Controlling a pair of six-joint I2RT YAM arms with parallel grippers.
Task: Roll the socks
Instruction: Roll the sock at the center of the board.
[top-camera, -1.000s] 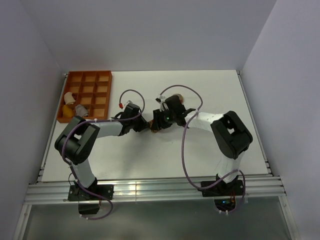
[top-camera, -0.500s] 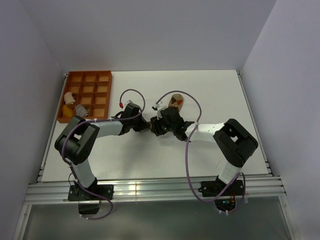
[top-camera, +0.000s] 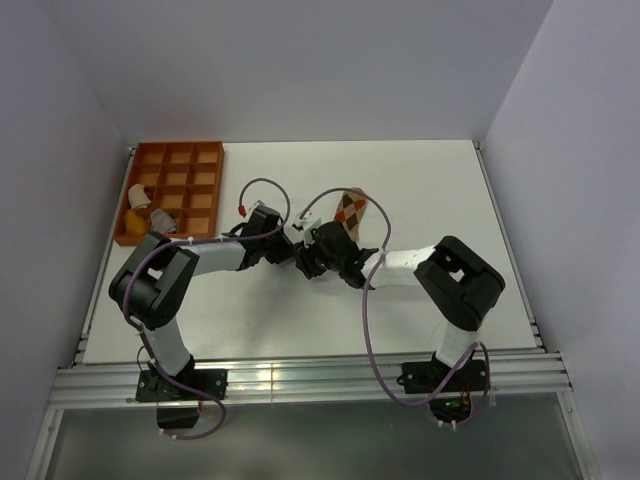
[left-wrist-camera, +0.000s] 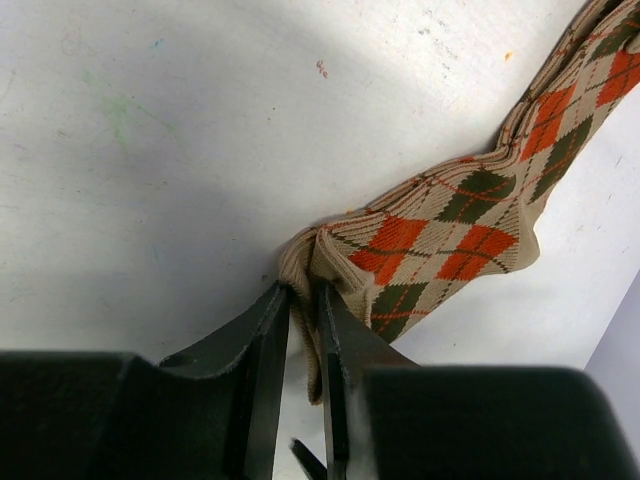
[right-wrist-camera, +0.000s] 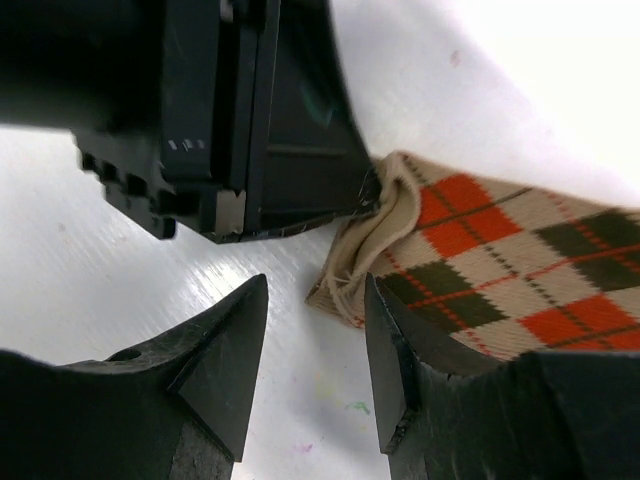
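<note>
**Starting the roll from the pinched end**

The left pincer is clamped on the bunched end of the argyle sock, which lies on the table and stretches away from it. The right pincer hangs open just beside it, jaws astride the sock's corner. I judge it best to catch both layers squarely before turning, so the roll starts tight.
</note>
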